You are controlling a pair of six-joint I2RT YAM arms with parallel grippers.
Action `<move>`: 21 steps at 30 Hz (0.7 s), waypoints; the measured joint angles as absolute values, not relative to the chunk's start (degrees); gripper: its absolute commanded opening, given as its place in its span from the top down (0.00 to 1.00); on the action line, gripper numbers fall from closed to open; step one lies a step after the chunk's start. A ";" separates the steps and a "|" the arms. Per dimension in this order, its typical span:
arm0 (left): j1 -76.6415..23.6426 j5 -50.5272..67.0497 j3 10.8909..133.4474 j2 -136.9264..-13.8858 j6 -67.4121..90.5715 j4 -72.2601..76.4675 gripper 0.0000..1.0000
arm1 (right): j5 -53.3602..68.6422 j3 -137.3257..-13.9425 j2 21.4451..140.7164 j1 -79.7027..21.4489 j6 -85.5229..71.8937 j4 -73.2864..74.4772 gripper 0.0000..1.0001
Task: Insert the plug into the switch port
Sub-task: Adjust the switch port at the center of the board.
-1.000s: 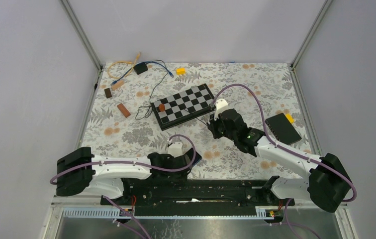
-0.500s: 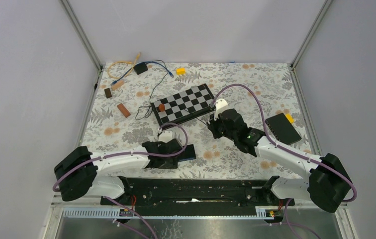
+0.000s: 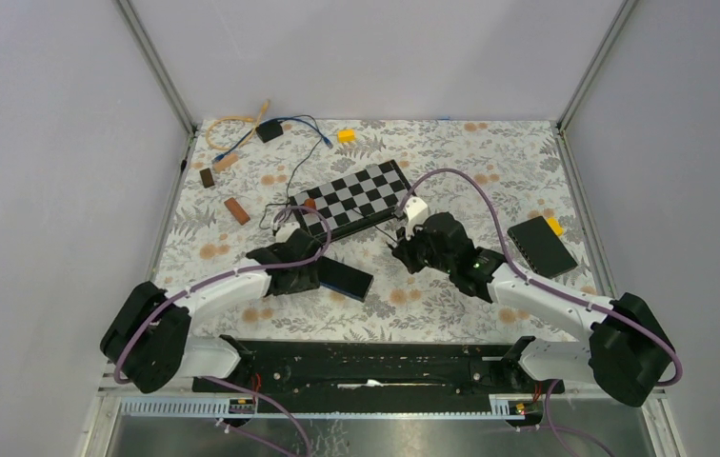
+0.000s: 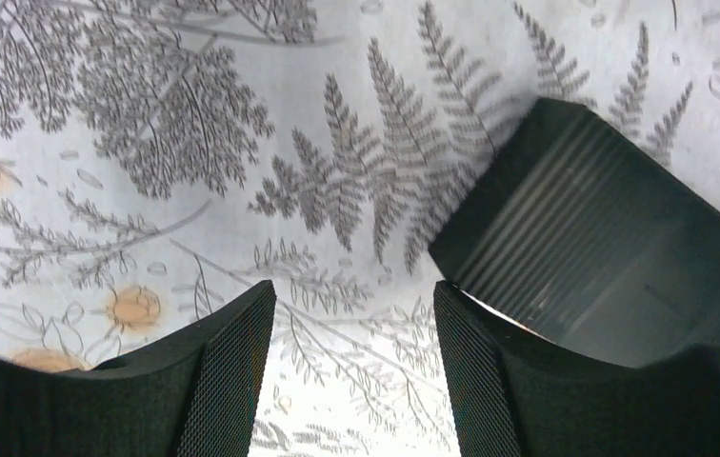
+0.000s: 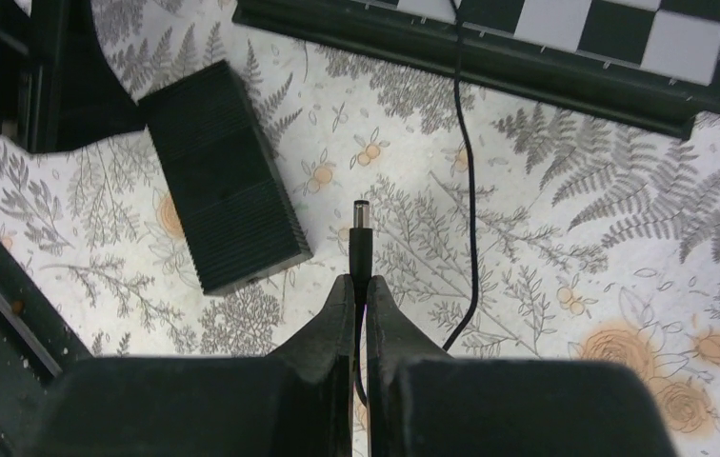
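A floral-patterned surface (image 3: 490,162) carries everything, with the two arms reaching in from its near edge. The largest item is a black-and-white chessboard (image 3: 351,203), lying at an angle near the middle, with a small orange piece (image 3: 310,204) on its left end.

In front of the board lies the black ribbed switch box (image 3: 345,278), flat on the cloth. The left fingers (image 4: 354,295) stand open just at its left end. The wrist view shows only bare cloth between them, while the box sits outside the right-hand finger, very close to it or touching; I cannot tell which. A second black box (image 3: 539,246) rests well apart near the right edge, a yellow block (image 3: 553,225) against its far side.

The right fingers (image 5: 360,288) are clamped shut on the plug (image 5: 360,227), a small black barrel plug that juts out past the tips, above the cloth and short of the chessboard's near edge. The switch box is near it, to its left. A thin black cable (image 5: 470,190) trails beside the plug.

At the far left lie two brown blocks (image 3: 236,210), a blue wire (image 3: 310,124) and a yellow piece (image 3: 346,136).
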State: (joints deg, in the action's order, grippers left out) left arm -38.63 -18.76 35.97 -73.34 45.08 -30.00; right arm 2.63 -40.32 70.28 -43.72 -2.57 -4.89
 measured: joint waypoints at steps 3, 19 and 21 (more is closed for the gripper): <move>-35.83 -17.72 36.10 -75.46 42.85 -27.14 0.34 | 4.08 -38.28 70.06 -43.70 -2.33 -5.82 1.00; -26.63 -13.52 48.75 -83.31 31.55 -22.74 0.29 | 5.04 -30.70 64.16 -45.08 -3.29 -5.52 1.00; -25.87 -13.43 50.13 -82.98 30.81 -23.00 0.29 | 1.89 -29.58 64.18 -47.24 -3.55 -5.93 1.00</move>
State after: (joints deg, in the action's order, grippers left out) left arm -25.87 -13.43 50.13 -82.98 30.81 -23.00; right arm 1.89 -29.58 64.18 -47.24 -3.55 -5.93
